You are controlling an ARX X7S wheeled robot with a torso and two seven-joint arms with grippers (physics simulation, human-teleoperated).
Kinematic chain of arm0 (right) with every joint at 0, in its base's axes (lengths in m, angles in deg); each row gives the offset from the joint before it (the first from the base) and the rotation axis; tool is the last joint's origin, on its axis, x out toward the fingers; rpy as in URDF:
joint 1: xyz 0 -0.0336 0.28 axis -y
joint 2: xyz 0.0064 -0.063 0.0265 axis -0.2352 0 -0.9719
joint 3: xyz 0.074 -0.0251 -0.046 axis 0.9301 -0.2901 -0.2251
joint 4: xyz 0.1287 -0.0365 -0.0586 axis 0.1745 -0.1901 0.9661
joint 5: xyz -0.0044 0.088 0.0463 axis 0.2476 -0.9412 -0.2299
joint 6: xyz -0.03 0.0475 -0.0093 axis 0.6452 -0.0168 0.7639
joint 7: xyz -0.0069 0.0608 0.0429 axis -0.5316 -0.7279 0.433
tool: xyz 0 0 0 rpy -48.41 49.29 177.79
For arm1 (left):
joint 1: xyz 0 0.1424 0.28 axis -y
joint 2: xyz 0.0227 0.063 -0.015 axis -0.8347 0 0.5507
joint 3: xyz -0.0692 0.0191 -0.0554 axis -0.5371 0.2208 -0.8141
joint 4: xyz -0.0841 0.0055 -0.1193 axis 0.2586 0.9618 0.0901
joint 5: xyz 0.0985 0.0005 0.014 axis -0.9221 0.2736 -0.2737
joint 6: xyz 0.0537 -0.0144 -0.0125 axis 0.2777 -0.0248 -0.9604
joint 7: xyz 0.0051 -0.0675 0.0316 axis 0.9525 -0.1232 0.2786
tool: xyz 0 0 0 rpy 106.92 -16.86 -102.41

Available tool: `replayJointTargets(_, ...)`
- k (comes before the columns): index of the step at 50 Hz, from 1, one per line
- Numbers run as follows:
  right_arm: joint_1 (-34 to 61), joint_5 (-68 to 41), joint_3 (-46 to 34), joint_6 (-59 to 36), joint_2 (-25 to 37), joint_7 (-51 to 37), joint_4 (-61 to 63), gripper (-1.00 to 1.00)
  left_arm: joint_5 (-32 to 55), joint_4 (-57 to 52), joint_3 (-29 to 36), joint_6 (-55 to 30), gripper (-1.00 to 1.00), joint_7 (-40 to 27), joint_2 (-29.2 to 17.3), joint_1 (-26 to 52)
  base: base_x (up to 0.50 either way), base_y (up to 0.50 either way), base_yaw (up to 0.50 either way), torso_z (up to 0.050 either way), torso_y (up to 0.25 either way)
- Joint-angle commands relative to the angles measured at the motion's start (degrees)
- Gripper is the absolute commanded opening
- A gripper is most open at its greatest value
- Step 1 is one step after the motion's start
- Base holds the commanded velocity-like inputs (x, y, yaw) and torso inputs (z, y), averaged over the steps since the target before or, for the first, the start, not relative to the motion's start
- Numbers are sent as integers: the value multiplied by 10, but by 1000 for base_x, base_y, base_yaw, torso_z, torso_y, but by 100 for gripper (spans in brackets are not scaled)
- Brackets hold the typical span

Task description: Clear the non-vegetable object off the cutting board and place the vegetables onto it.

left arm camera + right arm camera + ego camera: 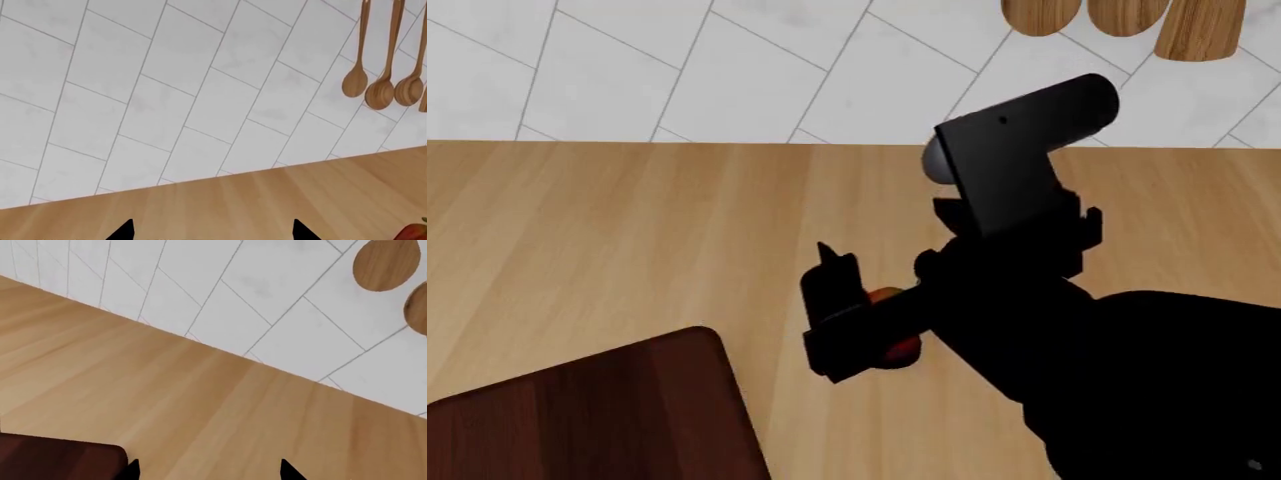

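Note:
The dark reddish-brown cutting board (601, 410) lies at the lower left of the head view, its shown part bare. Its corner (60, 460) also shows in the right wrist view. My right gripper (208, 471) is open over bare countertop, just right of that corner. In the head view one black finger (831, 280) points toward the wall. A red vegetable (901, 350) peeks out from under that gripper's body, mostly hidden. The left wrist view catches a red pepper's edge (412, 233) beside my open left gripper (212, 232). The non-vegetable object is out of view.
Light wood countertop (587, 230) runs back to a white tiled wall (694, 70). Wooden spoons (381, 92) hang on that wall toward the right. My black right arm (1121, 380) fills the lower right of the head view.

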Motion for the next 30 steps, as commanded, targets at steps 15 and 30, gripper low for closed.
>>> replayJointTargets(15, -43, 39, -4, 25, -40, 36, -59, 100, -22, 3, -12, 15, 100, 24, 8, -25, 0, 0, 0, 0, 0)
replayJointTargets(30, -34, 32, -13, 9, -43, 25, -74, 100, -29, 1, -11, 27, 100, 25, 6, -39, 0, 0, 0, 0, 0)
